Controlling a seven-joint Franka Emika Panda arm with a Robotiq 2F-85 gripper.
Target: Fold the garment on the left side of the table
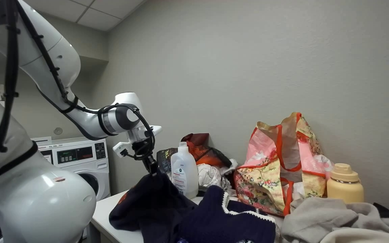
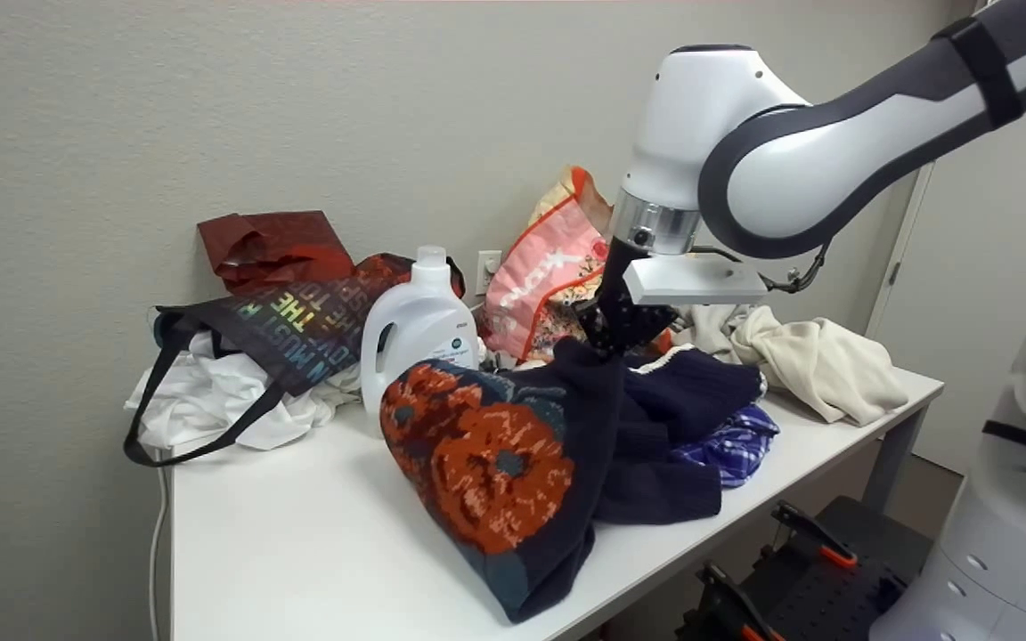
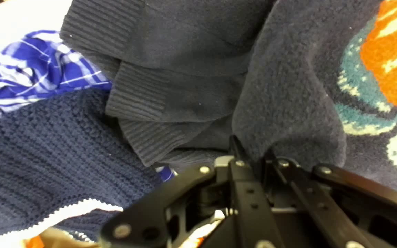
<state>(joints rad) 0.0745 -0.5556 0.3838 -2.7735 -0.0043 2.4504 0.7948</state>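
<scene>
Slim black metal fingers [image 3: 244, 172] of the robot's gripper [image 3: 252, 153] stand nearly together, pinching a fold of an orange-red-flowered, dark navy soft-knit garment [image 2: 504, 463], as we see in the wrist view. The garment rises to a peak at the grip, its lower part resting on a white flat-topped table [image 2: 281, 552]. Near it we find a white-trimmed navy chunky-knit garment [image 2: 700, 392] and a blue-and-white plaid cloth [image 2: 736, 445]. In an exterior view, a translucent white plastic detergent bottle [image 2: 419, 329] stands upright behind the flowered garment; whether the two touch, we cannot tell. Farther along are a red-edged pink-and-yellow floral bag [image 1: 265, 184], a rumpled beige-grey cloth [image 1: 319, 216] and a squat pale-yellow lidded bottle [image 1: 344, 187]. A white washing machine [image 1: 79, 166] stands in the background.
</scene>
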